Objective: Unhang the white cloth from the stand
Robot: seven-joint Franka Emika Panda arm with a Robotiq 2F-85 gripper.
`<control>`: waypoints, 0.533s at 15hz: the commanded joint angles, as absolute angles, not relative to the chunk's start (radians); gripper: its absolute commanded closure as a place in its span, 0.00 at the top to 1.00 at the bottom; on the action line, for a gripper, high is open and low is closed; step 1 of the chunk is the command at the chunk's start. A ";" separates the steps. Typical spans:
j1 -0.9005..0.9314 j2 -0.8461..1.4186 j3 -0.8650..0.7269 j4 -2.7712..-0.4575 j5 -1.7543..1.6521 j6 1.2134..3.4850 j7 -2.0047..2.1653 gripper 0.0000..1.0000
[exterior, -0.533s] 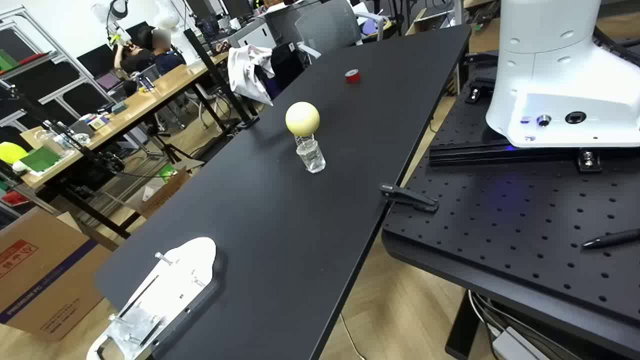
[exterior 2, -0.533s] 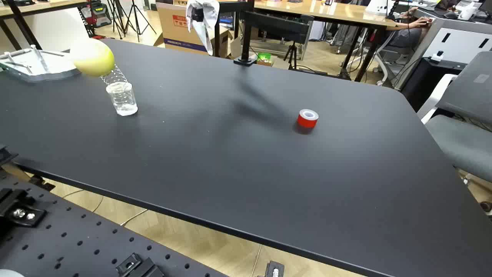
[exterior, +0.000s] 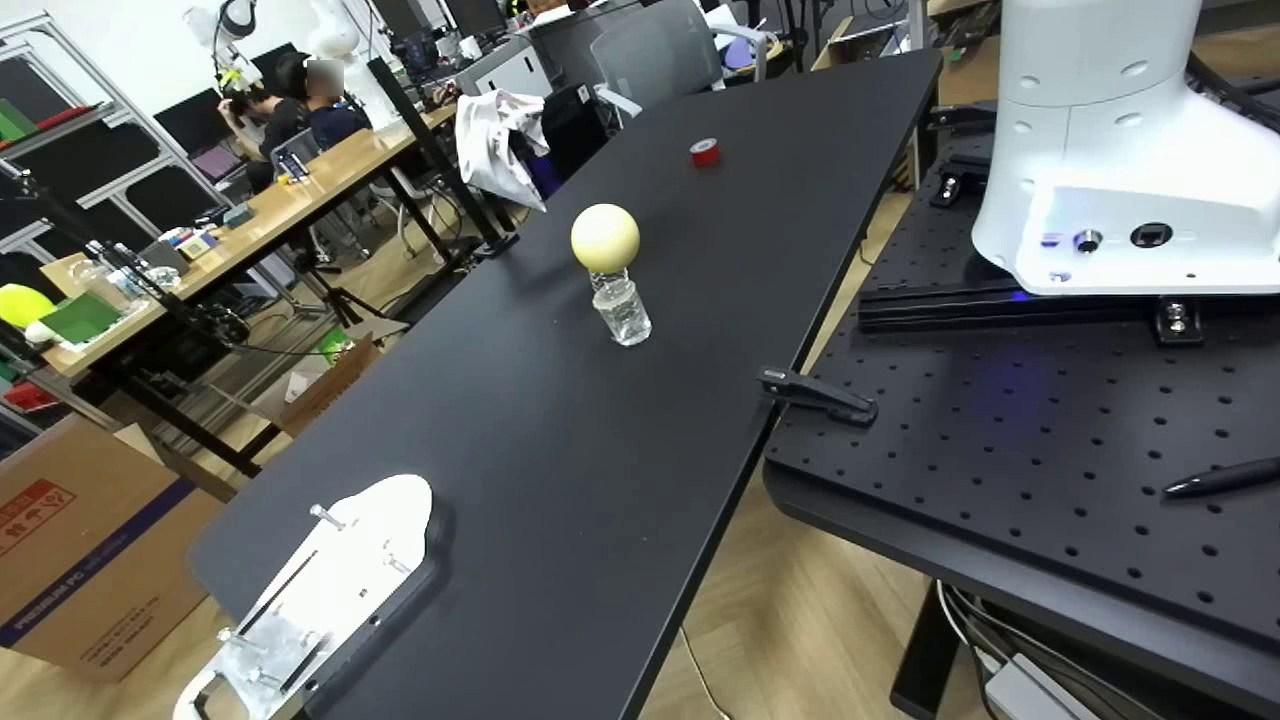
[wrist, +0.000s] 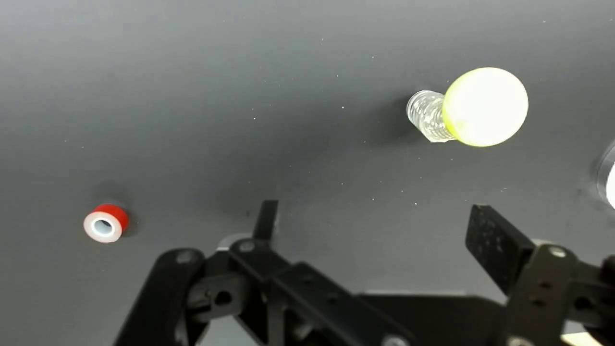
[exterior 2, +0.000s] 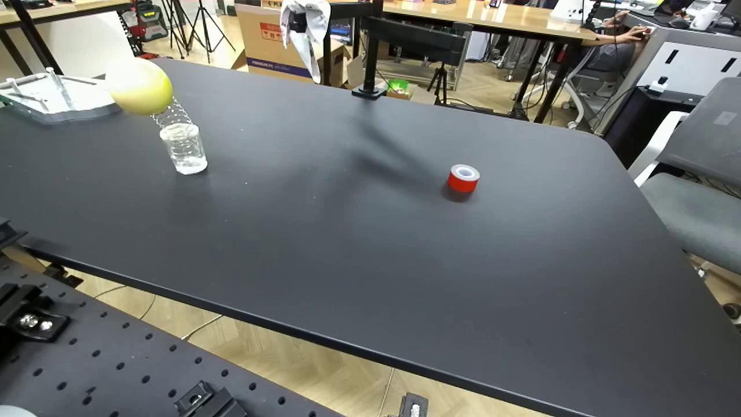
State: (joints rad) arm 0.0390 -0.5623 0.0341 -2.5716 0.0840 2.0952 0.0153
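Creased white cloth (exterior 2: 305,45) hangs on angular black stand (exterior 2: 371,58), upper centre in an exterior view; jaws spread wide, wrist-view bottom.

The long, flat black table (exterior 2: 376,243) has some round corners, and tiny white specks (wrist: 254,118) dot its top. A small red roll of tape (exterior 2: 463,183), white-grey on its upper side, lies flat. A flat white board (exterior: 380,530) with silver pegs (exterior: 327,517) lies near one end. Between those two stands a clear, bumpy, see-through cup-shaped thing (exterior 2: 186,152). At a long edge, a straight black post (exterior 2: 371,63) stands upright on its small black foot (exterior 2: 369,91).
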 commanded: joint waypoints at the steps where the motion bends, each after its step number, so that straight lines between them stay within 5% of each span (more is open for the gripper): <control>1: 0.041 -0.562 0.032 -2.570 0.083 2.093 0.016 1.00; 8: -0.001 -0.512 0.053 -2.562 -0.001 2.216 0.046 1.00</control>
State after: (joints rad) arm 0.0323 -0.5538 0.0360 -2.5718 0.0619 2.1268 0.0176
